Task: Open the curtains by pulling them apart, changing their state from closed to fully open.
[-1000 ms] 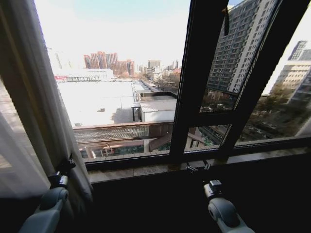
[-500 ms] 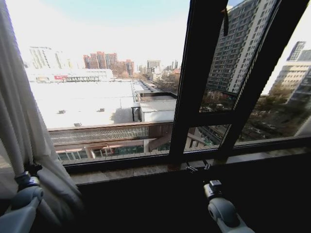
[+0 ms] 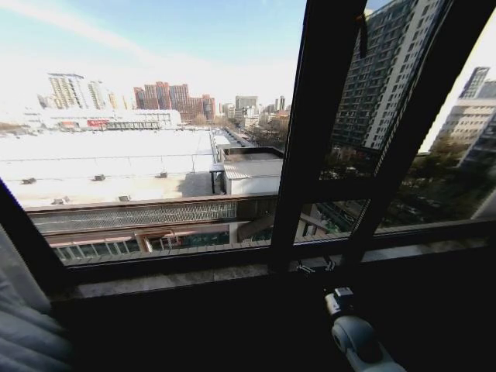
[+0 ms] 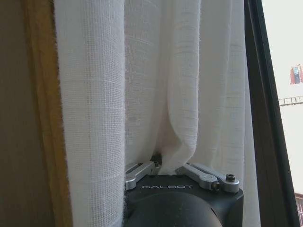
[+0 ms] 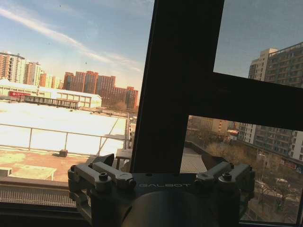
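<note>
One curtain [image 3: 19, 325] has gone almost wholly out of the head view: it is now a bunched grey fold in the lower left corner of the window, beside the dark frame post [image 3: 27, 240]. A second ago the same panel hung over the left third of the glass, and half a second ago it had already been drawn back to a strip along the left edge, with the left arm showing beneath it. Now the glass on that side is bare from the post to the central mullion [image 3: 306, 132], and the rooftops outside show in full.

From the left wrist, the left gripper [image 4: 163, 166] is pinched shut on a tuck of the sheer white fabric, which is gathered in thick pleats against the window's side frame [image 4: 40, 113]. I judge the left panel to be as good as fully open.

Low by the sill [image 3: 232, 271], the right gripper [image 5: 161, 172] has stayed put throughout, facing the mullion with its fingers spread wide and holding nothing.
</note>
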`<state>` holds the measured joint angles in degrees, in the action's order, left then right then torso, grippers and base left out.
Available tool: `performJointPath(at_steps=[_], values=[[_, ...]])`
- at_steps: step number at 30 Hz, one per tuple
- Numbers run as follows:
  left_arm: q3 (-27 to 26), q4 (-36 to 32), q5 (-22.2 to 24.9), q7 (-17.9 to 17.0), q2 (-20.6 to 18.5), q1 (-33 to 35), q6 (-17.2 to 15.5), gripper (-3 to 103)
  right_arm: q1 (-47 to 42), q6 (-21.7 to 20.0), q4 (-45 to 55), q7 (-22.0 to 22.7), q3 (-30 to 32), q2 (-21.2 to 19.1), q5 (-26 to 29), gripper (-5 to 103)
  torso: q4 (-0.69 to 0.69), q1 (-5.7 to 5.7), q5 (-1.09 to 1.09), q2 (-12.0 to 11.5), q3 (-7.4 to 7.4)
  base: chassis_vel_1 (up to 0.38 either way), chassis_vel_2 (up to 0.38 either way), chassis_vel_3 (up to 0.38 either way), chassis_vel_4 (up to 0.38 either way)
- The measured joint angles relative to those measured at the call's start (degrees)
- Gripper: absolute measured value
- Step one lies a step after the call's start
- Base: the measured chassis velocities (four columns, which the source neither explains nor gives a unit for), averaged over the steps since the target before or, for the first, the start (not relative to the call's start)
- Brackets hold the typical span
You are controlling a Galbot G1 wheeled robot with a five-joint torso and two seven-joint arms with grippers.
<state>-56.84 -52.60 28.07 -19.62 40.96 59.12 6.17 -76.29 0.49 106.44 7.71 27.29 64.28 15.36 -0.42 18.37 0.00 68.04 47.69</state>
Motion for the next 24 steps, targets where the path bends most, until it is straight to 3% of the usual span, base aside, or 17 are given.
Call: performJointPath(at_steps=[8, 12, 14, 15, 18, 20, 23, 24], values=[[1.94, -3.25, -0.28, -0.62, 2.89, 0.22, -0.44, -1, 0.0, 0.0, 0.0, 0.0, 0.0, 0.0, 0.0, 100, -0.02, 0.0, 0.0, 0.0, 0.0, 0.0, 0.0, 0.0, 0.0], [2.98, -7.97, -0.28, 2.68, 4.34, 2.25, -0.42, 20, 0.0, 0.0, 0.0, 0.0, 0.0, 0.0, 0.0, 100, 0.0, 0.0, 0.01, 0.0, 0.0, 0.0, 0.0, 0.0, 0.0], [3.19, -9.54, -0.42, 3.55, 4.88, 2.92, -0.34, 20, 0.0, 0.0, 0.0, 0.0, 0.0, 0.0, 0.0, 100, -0.01, 0.0, 0.01, 0.0, 0.0, 0.0, 0.0, 0.0, 0.0], [3.58, -12.22, -0.56, 4.26, 5.98, 3.97, -0.29, 25, 0.0, 0.0, 0.0, 0.0, 0.0, 0.0, 0.0, 100, -0.01, 0.0, 0.01, 0.0, 0.0, 0.0, 0.0, 0.0, 0.0], [4.13, -16.78, -1.89, 4.52, 8.17, 5.77, -0.24, 42, 0.0, 0.0, 0.0, 0.0, 0.0, 0.0, 0.0, 100, -0.02, 0.0, 0.02, 0.0, 0.0, 0.0, 0.0, 0.0, 0.0], [4.32, -18.42, -2.88, 4.52, 9.06, 6.57, -0.07, 42, 0.0, 0.0, 0.0, 0.0, 0.0, 0.0, 0.0, 100, -0.01, 0.0, 0.03, 0.0, 0.0, 0.0, 0.0, 0.0, 0.0], [5.24, -23.86, -4.32, 4.65, 11.4, 9.15, 0.31, 58, 0.0, -0.01, 0.0, 0.0, 0.0, 0.0, 0.0, 100, 0.0, 0.0, 0.02, 0.0, 0.0, 0.0, 0.0, 0.0, 0.0], [5.24, -23.86, -4.32, 4.65, 11.4, 9.15, 0.31, 58, 0.0, -0.01, 0.0, 0.0, 0.0, 0.0, 0.0, 100, 0.0, 0.0, 0.02, 0.0, 0.0, 0.0, 0.0, 0.0, 0.0]])
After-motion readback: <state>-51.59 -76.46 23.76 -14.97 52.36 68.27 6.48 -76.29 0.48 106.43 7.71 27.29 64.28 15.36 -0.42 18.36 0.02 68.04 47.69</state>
